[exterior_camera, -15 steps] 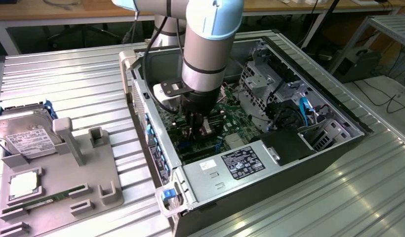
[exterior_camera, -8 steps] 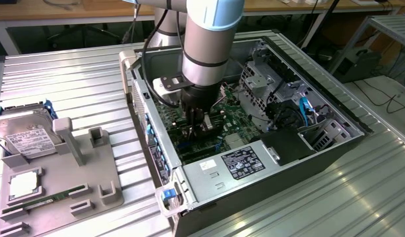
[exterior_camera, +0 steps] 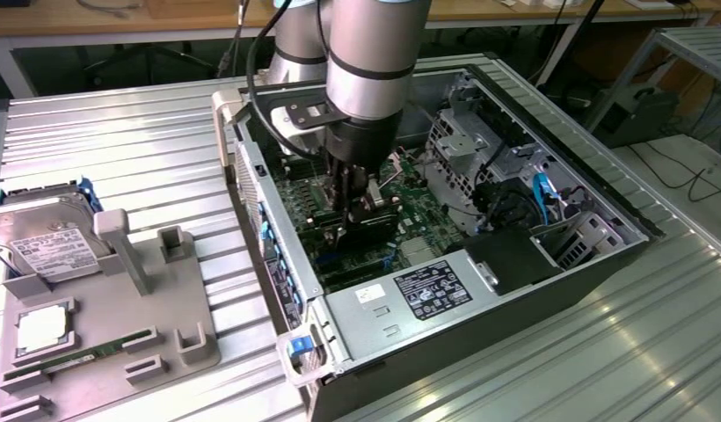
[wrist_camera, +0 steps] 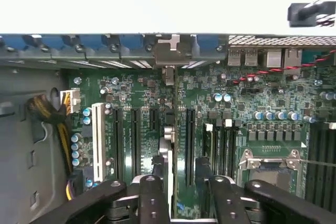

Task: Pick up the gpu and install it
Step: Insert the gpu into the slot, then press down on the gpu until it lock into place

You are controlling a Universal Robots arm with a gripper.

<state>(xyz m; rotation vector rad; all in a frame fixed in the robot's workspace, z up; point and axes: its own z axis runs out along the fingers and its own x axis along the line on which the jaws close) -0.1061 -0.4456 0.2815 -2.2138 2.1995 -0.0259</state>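
Inside the open computer case (exterior_camera: 571, 189), the gpu (wrist_camera: 169, 145) stands edge-on in a motherboard (wrist_camera: 247, 103) slot, its bracket at the rear wall. The gripper (wrist_camera: 181, 192) straddles it half-open, fingers (wrist_camera: 152, 195) flanking the card's top edge; whether they touch it is unclear, and its faces are hidden.

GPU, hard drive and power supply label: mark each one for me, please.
gpu (wrist_camera: 169, 145): wrist view, top edge of the card standing on the motherboard.
hard drive (exterior_camera: 50, 246): exterior view, its white label, on the grey fixture.
power supply label (exterior_camera: 437, 290): exterior view, middle of the black sticker.
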